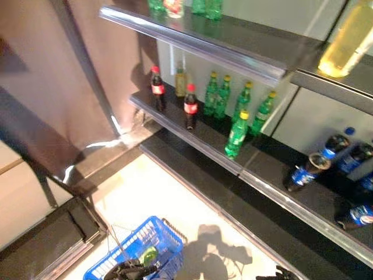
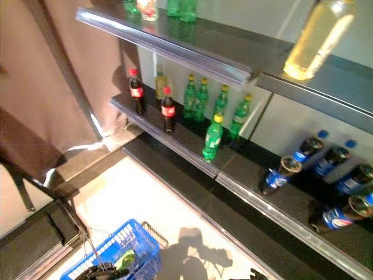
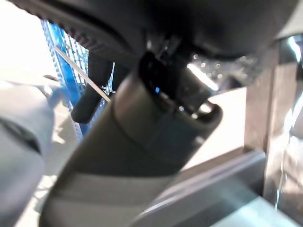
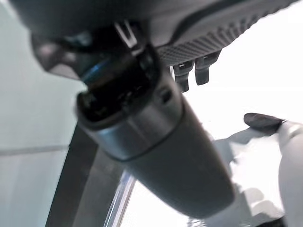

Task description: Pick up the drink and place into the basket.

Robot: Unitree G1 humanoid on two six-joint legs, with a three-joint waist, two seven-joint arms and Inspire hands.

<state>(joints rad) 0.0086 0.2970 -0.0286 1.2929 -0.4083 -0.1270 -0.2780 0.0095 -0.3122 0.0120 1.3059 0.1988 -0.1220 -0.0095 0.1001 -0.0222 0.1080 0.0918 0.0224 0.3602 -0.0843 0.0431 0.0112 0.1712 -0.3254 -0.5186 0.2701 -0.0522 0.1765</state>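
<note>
A blue wire basket [image 1: 152,238] hangs low at the lower left, over the pale floor. My left hand [image 1: 129,271] is above it, and in the left wrist view its fingers [image 3: 92,94] curl at the thin wire handle [image 3: 78,70]. A green drink [image 1: 150,255] lies inside the basket. On the middle shelf [image 1: 175,125] a green bottle with a yellow cap [image 1: 237,135] stands near the front edge. My right hand [image 1: 285,273] barely shows at the bottom edge. Its fingers [image 4: 194,73] hang relaxed and hold nothing.
Two cola bottles [image 1: 190,106] stand near the front edge too, and several green bottles [image 1: 218,96] stand further back on that shelf. Dark blue-labelled bottles [image 1: 306,171] stand at its right. The upper shelf [image 1: 233,46] holds a yellow bottle [image 1: 348,38]. A brown panel [image 1: 52,87] is at left.
</note>
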